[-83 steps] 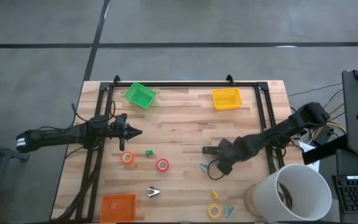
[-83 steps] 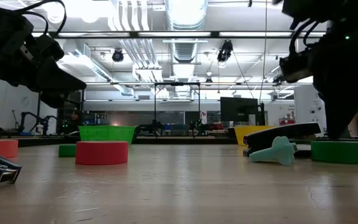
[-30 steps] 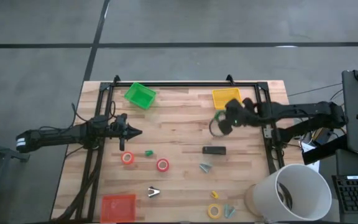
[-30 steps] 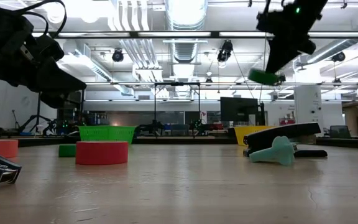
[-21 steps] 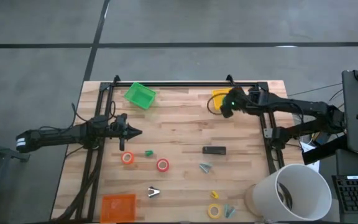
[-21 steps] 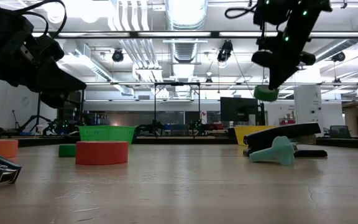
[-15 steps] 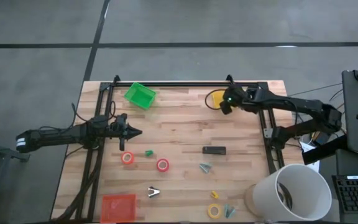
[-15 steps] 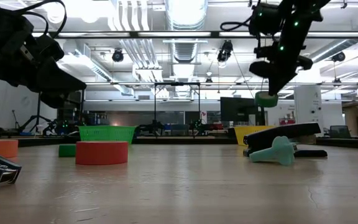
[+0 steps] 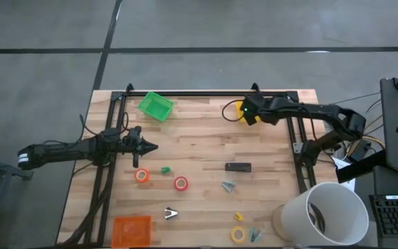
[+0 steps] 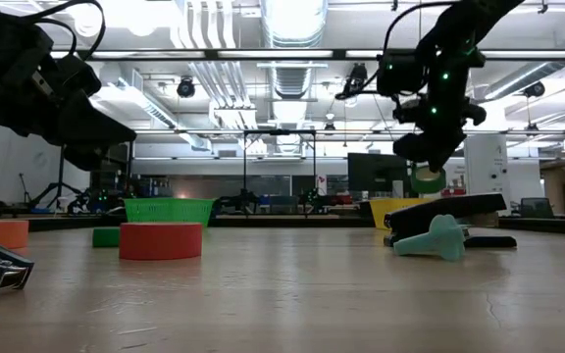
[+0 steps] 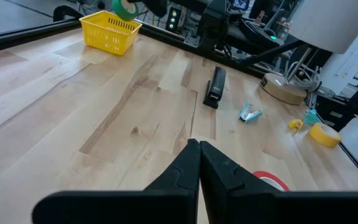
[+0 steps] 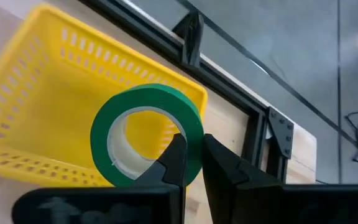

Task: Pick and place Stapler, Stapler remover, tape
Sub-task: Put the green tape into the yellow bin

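Note:
My right gripper (image 9: 244, 111) is shut on a green tape roll (image 12: 146, 134) above the yellow basket (image 12: 48, 106) at the table's far right. The roll also shows in the low view (image 10: 426, 178). The black stapler (image 9: 238, 167) lies flat on the table's right middle. A teal staple remover (image 9: 228, 185) lies just nearer than it. My left gripper (image 9: 148, 146) is shut and empty at the table's left middle. My right gripper pinches the roll's wall (image 12: 193, 144), one finger inside the hole and one outside. The fingers slant down from the table's right. The roll hangs lifted clear, on edge, over the yellow basket.
A green basket (image 9: 155, 106) stands far left, an orange basket (image 9: 130, 229) near left. Red (image 9: 180, 183), orange (image 9: 141, 176) and yellow (image 9: 238, 234) tape rolls and small clips lie on the table. A white bucket (image 9: 327, 211) stands at the near right corner.
My right gripper has carried the green tape roll from the table's right middle toward the far edge and up, until it hangs over the yellow basket. It has closed on the roll.

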`<action>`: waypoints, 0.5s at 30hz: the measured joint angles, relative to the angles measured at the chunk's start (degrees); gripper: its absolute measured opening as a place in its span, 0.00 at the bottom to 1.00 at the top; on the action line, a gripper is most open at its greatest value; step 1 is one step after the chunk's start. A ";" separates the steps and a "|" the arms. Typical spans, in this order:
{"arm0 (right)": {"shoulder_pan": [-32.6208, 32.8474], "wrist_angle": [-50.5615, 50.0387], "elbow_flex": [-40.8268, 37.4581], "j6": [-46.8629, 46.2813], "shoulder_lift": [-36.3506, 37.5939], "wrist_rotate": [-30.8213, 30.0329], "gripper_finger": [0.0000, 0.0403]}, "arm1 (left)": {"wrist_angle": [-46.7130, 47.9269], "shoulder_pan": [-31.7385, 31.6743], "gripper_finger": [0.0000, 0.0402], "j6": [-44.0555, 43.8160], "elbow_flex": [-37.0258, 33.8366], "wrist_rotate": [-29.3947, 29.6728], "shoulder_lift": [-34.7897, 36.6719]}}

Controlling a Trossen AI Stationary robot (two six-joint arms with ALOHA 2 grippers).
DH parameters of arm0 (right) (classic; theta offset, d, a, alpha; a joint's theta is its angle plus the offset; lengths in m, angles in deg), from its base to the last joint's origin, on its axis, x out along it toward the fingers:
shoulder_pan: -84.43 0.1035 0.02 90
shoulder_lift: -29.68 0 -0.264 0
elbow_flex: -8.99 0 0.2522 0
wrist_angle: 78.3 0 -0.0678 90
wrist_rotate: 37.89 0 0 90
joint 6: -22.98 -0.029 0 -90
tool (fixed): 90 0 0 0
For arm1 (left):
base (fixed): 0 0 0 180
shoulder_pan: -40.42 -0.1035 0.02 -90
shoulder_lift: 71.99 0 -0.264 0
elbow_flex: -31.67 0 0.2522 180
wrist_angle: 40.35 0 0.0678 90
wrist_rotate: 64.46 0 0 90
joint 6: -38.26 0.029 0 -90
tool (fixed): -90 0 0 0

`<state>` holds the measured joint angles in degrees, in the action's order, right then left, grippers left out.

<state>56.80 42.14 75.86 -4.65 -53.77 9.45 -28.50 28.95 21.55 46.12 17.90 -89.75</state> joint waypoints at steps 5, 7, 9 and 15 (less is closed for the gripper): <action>-1.86 0.64 0.00 0.37 -2.81 -2.48 0.07 | 0.00 -0.01 0.03 0.00 0.00 0.00 0.00; -2.00 1.19 0.00 0.65 -3.93 -2.35 0.07 | 0.00 0.01 0.03 0.01 0.00 0.00 0.00; -1.91 2.21 0.00 1.00 -5.10 -2.21 0.07 | 0.00 0.00 0.03 0.00 0.00 0.00 0.00; -2.13 4.33 0.00 2.33 -8.53 -2.07 0.07 | 0.00 -0.01 0.03 0.00 0.00 0.00 -0.01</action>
<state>54.67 46.46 75.86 -2.32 -62.30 7.37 -28.50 28.93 21.55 46.12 17.90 -89.76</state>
